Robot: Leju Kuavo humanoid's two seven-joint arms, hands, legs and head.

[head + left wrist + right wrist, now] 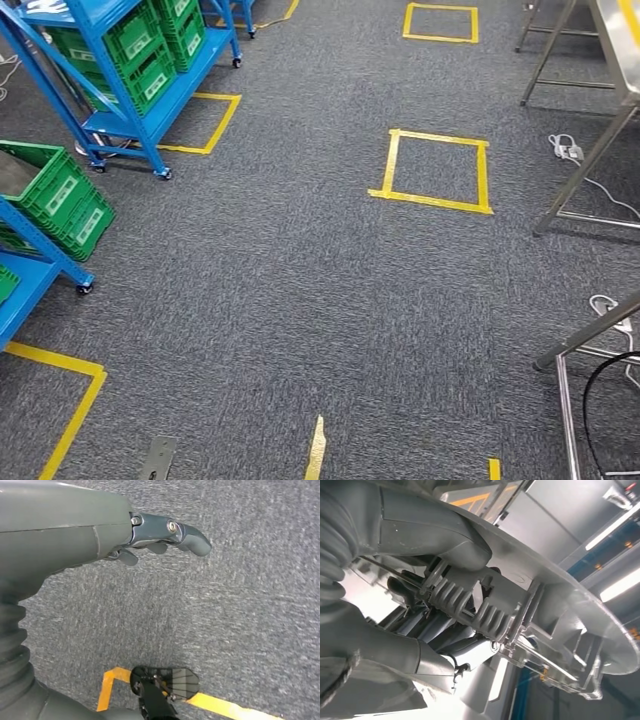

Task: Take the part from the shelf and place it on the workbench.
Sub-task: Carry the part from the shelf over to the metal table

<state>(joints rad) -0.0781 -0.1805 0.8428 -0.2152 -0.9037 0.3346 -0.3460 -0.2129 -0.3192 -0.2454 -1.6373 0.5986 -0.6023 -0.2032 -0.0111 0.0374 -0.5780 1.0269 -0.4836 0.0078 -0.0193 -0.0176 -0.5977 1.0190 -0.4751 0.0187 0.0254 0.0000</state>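
Grey carpet [302, 300] marked with yellow tape squares [436, 172] spreads ahead, evidently to mark standing spots. Seen from the right wrist, the right hand [433, 630] is clenched around a pale grey moulded plastic part [554, 630], thumb over its ribbed side, likely for carrying it across. Seen from the left wrist, the left hand [166, 537] hangs released over the carpet. Blue shelves [151, 120] holding green crates [64, 195] stand far left. Steel desk legs [581, 170] rise at right.

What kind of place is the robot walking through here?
Probably a factory or warehouse work area: blue wheeled shelves hold green crates, yellow tape squares mark the grey carpet, and steel workbench legs stand on the right.
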